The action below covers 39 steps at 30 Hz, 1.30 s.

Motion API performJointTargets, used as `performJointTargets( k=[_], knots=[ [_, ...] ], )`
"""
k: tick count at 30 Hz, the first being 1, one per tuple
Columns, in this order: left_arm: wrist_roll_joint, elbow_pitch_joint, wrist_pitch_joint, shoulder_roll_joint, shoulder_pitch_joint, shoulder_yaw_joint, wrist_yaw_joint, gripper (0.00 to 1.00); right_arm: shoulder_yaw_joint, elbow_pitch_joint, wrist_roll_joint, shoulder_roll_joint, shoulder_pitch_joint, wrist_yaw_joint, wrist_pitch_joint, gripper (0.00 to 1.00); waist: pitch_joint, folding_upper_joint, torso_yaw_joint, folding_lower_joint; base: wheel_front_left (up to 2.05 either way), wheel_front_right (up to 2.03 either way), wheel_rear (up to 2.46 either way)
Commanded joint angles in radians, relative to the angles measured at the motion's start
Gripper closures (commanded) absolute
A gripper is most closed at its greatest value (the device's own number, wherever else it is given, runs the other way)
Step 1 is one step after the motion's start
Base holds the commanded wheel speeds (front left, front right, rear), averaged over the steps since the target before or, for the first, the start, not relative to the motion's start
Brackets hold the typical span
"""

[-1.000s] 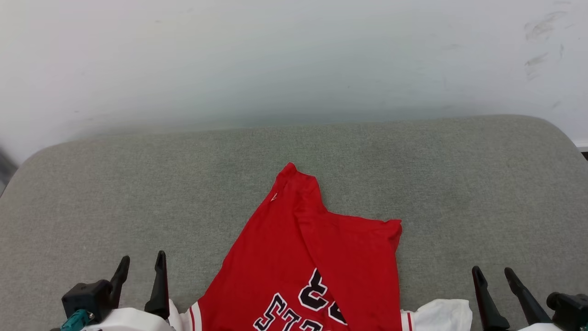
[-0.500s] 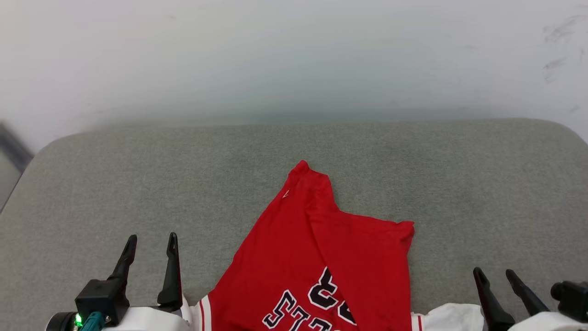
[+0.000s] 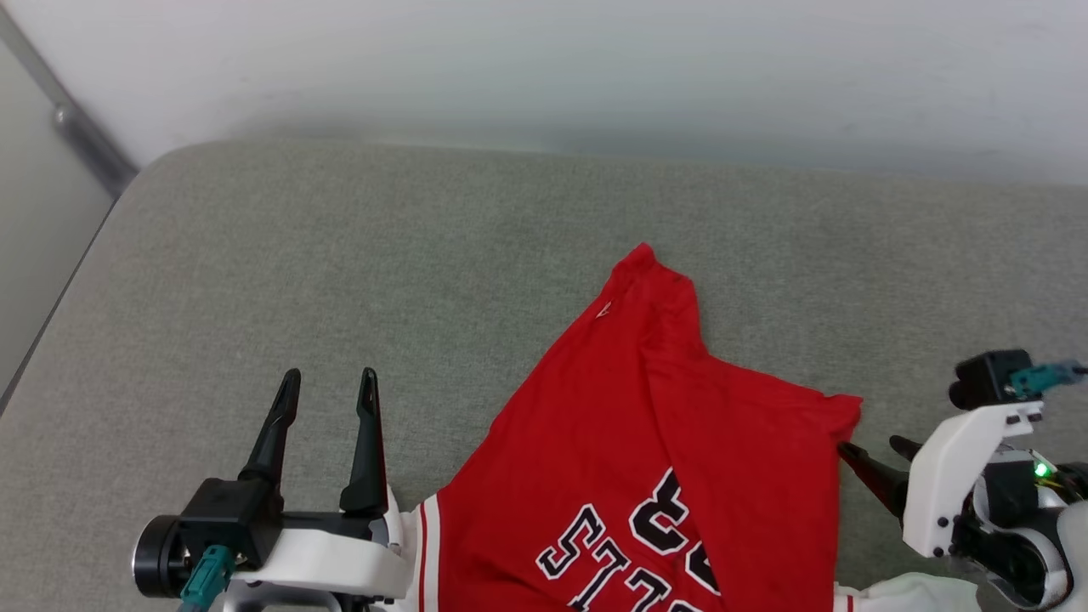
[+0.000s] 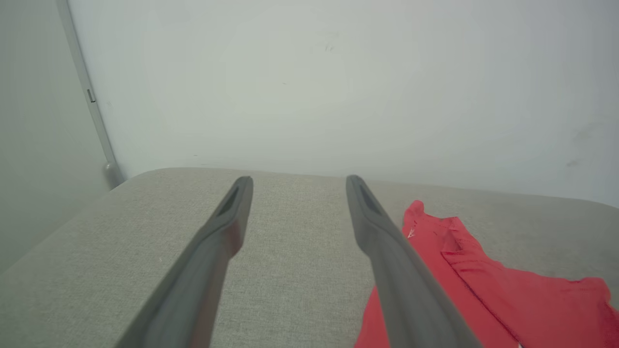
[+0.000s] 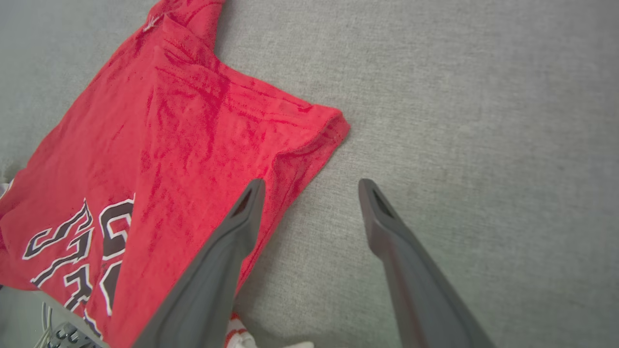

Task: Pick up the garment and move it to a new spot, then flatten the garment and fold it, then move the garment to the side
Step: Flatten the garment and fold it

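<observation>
Since a second ago the head camera swung, shifting the whole scene. Beyond that, the right gripper [image 3: 867, 444] turned from pointing up the view to pointing across at the garment [image 3: 646, 425], and the left gripper [image 3: 330, 376] sat higher. The right jaws stood open and empty. In the right wrist view one finger lay over the red side edge just below the hem corner and the other over bare cushion [image 3: 382, 255], so they straddled that edge. We could not tell whether they touched the cloth. The left jaws were wide open and empty over bare cushion, just beside the garment's left side. The garment lay rumpled at the near part of the cushion with a flap doubled over diagonally, lettering toward us and a white sleeve [image 3: 410, 535] by the left wrist. We judged this the first step, closing in for the pick-up. Next move: the right jaws pinch that edge and the left shifts onto the cloth. Nothing blocked the way, and there was plenty of bare cushion for a new spot. The wall [image 3: 595, 68] stood behind, with a metal strip [image 3: 81, 132] at the far left.
</observation>
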Motion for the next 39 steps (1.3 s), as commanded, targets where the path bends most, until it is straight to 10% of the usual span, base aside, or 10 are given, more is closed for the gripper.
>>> performJointTargets(
  k=[1,13,14,16,17,39],
  knots=[
    [0.003,0.006,-0.010,-0.009,-0.022,-0.005,-0.002,0.00,0.030,0.013,0.015,-0.018,-0.033,0.000,0.030,0.00,0.054,0.0000,0.047,0.0000,0.00,0.00,0.00],
    [0.001,0.061,-0.052,-0.055,-0.076,-0.012,-0.017,0.00,0.278,0.187,0.124,-0.095,-0.133,0.000,0.318,0.00,0.134,0.0000,0.096,0.0000,0.00,0.00,0.00],
    [0.002,0.065,-0.054,-0.058,-0.079,-0.014,-0.019,0.00,0.294,0.202,0.128,-0.097,-0.130,0.000,0.337,0.07,0.136,0.0000,0.098,0.0000,0.00,0.00,0.00],
    [0.003,0.070,-0.056,-0.062,-0.085,-0.015,-0.022,0.00,0.318,0.214,0.133,-0.098,-0.132,0.000,0.342,0.95,0.138,0.0000,0.101,0.0000,0.00,0.00,0.00],
    [0.004,0.072,-0.058,-0.062,-0.086,-0.014,-0.023,0.00,0.327,0.216,0.136,-0.096,-0.137,0.000,0.341,1.00,0.137,0.0000,0.102,0.0000,0.00,0.00,0.00],
    [0.022,0.076,-0.063,-0.077,-0.163,-0.040,-0.047,0.00,0.175,0.262,-0.105,-0.127,-0.675,0.000,-0.110,1.00,0.257,0.0000,0.114,0.0000,0.00,0.00,0.00]
  ],
)
